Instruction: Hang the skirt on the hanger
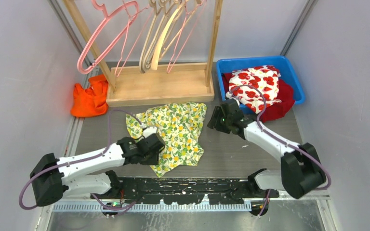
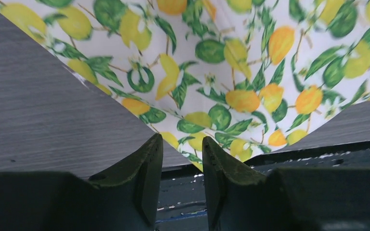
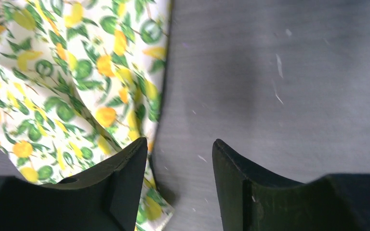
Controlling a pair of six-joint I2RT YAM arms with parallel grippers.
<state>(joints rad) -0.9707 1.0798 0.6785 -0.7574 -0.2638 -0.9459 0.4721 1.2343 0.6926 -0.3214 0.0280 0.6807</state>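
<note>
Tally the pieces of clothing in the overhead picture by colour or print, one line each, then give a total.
Lemon-print skirt: 1
Orange garment: 1
White garment with red flowers: 1
Plain red garment: 1
Total: 4

Rumpled lemon-print skirt (image 1: 179,130) before hangers (image 1: 160,43)

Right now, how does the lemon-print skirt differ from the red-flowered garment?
The lemon-print skirt lies spread on the table; the red-flowered garment sits bunched in the blue bin. The skirt's print is yellow and green, the garment's red. Both have white grounds.
</note>
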